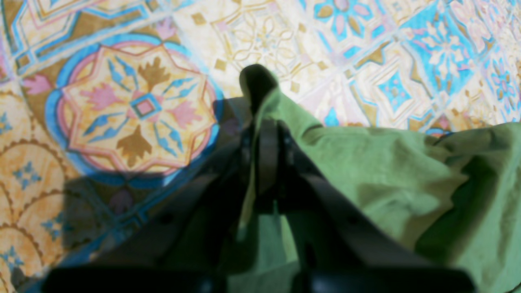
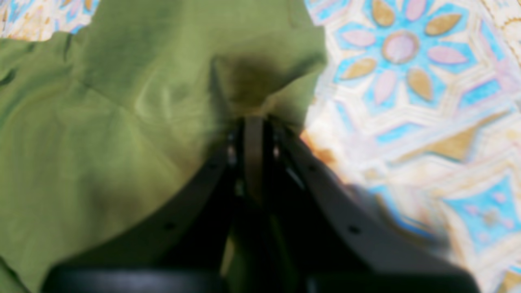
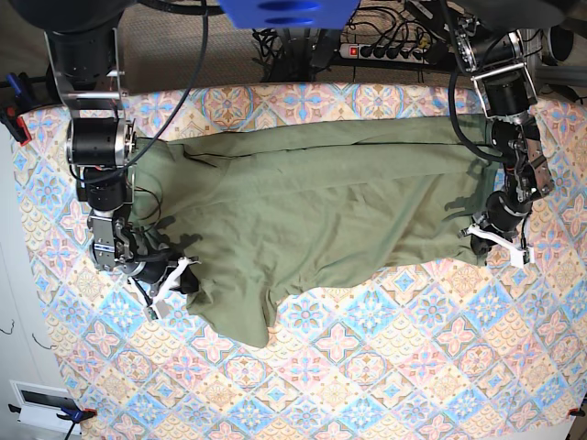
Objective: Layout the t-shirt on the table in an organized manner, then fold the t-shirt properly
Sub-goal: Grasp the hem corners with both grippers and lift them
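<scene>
Both end effectors, left (image 3: 495, 240) and right (image 3: 177, 278), are clamped on the wrinkly olive-green cotton t-shirt (image 3: 321, 202); thin pinches may slip, bunching it on the tile-patterned bench (image 3: 385, 367).

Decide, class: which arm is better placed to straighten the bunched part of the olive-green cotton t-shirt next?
Probably the right. The right gripper is shut on the olive-green cotton t-shirt beside the sagging, bunched flap at the near edge. The left gripper pinches the opposite end, where the cloth already lies fairly flat.
</scene>
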### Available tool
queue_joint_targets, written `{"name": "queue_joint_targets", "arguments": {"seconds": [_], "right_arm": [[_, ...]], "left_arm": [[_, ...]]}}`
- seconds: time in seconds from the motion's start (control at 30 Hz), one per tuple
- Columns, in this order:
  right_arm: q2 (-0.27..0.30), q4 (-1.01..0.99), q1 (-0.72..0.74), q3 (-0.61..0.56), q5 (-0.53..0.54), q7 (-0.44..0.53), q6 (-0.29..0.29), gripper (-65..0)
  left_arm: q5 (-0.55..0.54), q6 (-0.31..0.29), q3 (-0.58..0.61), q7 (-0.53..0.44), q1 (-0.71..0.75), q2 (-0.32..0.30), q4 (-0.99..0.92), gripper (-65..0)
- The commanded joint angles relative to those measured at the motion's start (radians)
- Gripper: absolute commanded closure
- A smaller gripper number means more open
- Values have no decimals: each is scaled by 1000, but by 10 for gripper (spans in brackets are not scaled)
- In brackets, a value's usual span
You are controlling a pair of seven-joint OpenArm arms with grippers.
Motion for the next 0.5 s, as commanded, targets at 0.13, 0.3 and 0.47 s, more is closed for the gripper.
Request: {"name": "queue_joint_targets", "arguments": {"seconds": [0.13, 0.3, 0.47], "right_arm": [[21, 20, 36, 4, 12, 19, -1, -7], [46, 93, 35, 10, 12, -8, -1, -7], [98, 251, -13, 13, 20, -86, -1, -7]], "left_arm": [[-11, -7, -5, -24, -39, -18, 19, 0], [-7, -7, -2, -26, -58, -18, 19, 0], [-2, -7, 4, -26, -122, -16, 14, 0]]}}
